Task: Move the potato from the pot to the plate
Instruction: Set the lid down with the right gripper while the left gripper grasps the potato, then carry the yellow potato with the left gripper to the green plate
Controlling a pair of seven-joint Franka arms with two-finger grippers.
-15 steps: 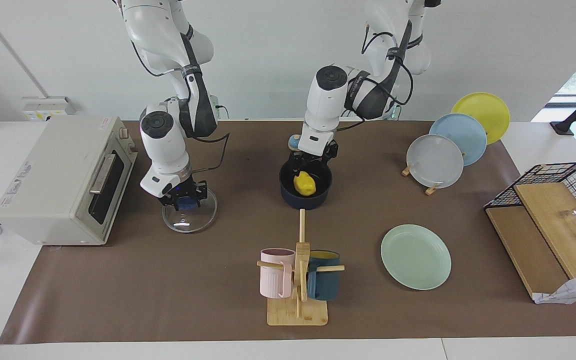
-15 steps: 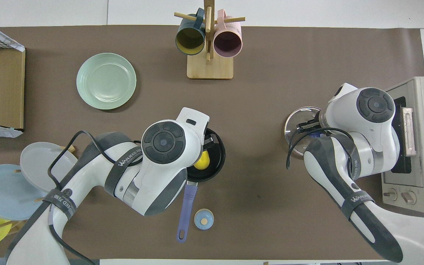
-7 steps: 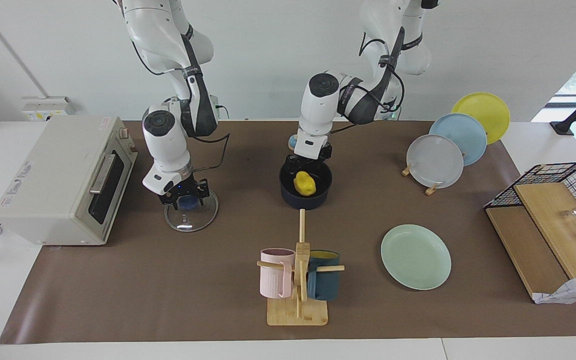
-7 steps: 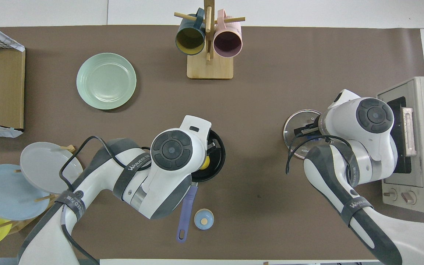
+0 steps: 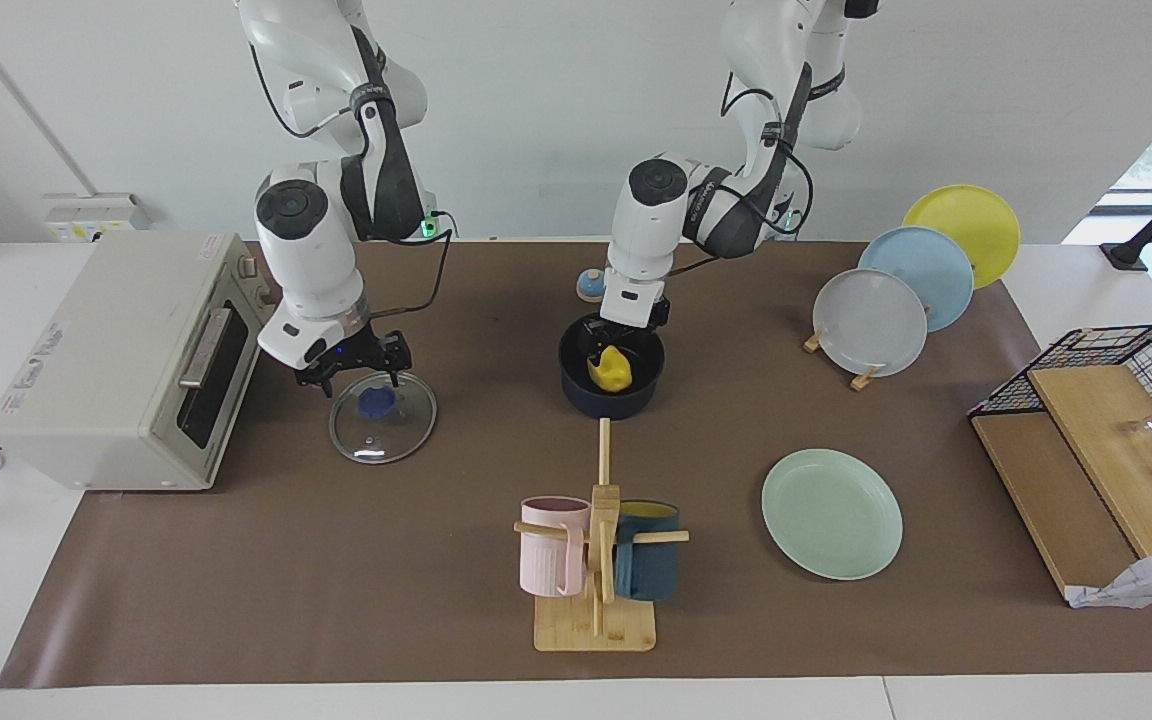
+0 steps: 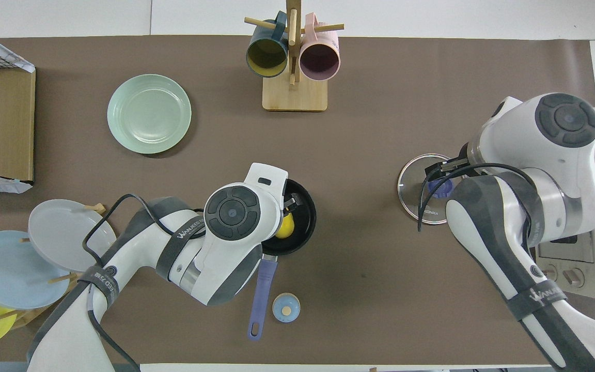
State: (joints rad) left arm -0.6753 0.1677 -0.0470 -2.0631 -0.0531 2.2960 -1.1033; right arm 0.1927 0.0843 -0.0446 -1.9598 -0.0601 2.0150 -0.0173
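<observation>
On the brown table mat (image 5: 236,600), the right gripper (image 5: 353,364) had let go of the glass lid (image 5: 382,417) at frame left and risen with fingers apart, while mid-frame the left gripper (image 5: 618,340), fingers spread, had sunk around the potato (image 5: 611,368) in the pot (image 5: 612,395), leaving the grasp due next.

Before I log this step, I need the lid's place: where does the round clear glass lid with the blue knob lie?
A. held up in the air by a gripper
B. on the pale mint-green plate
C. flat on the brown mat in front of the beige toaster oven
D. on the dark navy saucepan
C: the round clear glass lid with the blue knob lies flat on the brown mat in front of the beige toaster oven, below the open right gripper.
</observation>
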